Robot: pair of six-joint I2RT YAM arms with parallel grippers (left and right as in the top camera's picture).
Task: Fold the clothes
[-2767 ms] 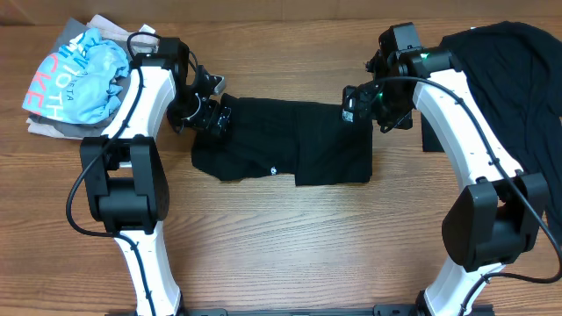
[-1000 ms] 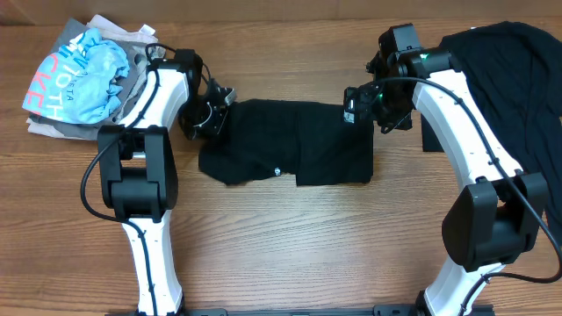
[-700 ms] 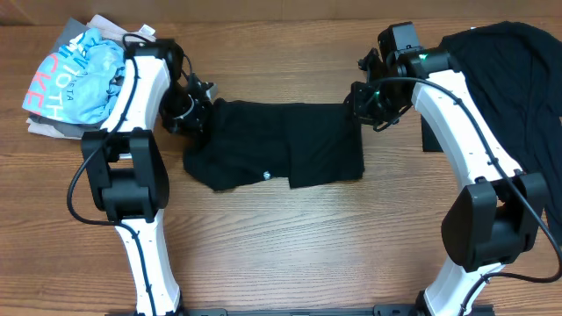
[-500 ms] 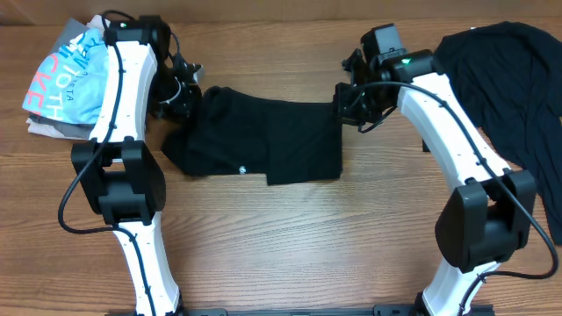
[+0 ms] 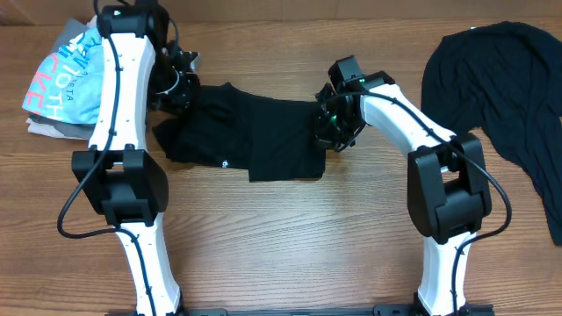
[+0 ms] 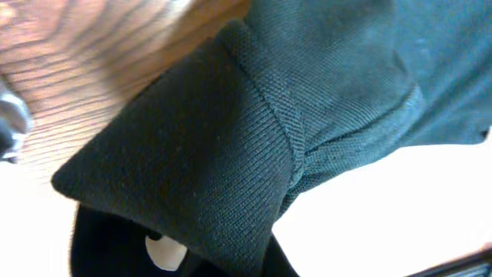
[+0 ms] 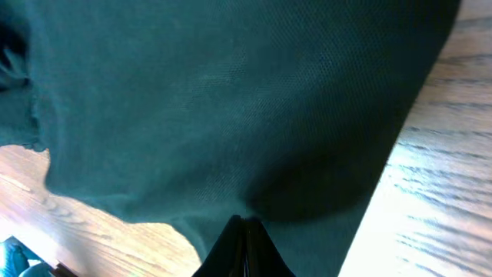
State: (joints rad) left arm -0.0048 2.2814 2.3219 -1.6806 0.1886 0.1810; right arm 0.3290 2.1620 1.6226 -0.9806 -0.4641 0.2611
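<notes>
A black T-shirt (image 5: 263, 132), partly folded, lies across the middle of the table in the overhead view, its small white logo (image 5: 225, 163) near the front edge. My left gripper (image 5: 180, 88) is shut on its far left corner, and in the left wrist view the ribbed black cloth (image 6: 200, 169) covers the fingers. At the shirt's right edge my right gripper (image 5: 332, 125) is shut above the cloth. In the right wrist view its dark fingertips (image 7: 244, 227) meet above the fabric (image 7: 231, 100).
A second black shirt (image 5: 496, 79) is spread at the far right. A crumpled light blue shirt with pink lettering (image 5: 75, 75) lies on grey cloth (image 5: 44, 128) at the far left. Bare wooden table (image 5: 290, 237) runs along the front.
Both grippers have moved left, and the left one has dragged the black T-shirt with it. The right gripper has shut and come down over the shirt's right edge. The left arm has swung up towards the back.
</notes>
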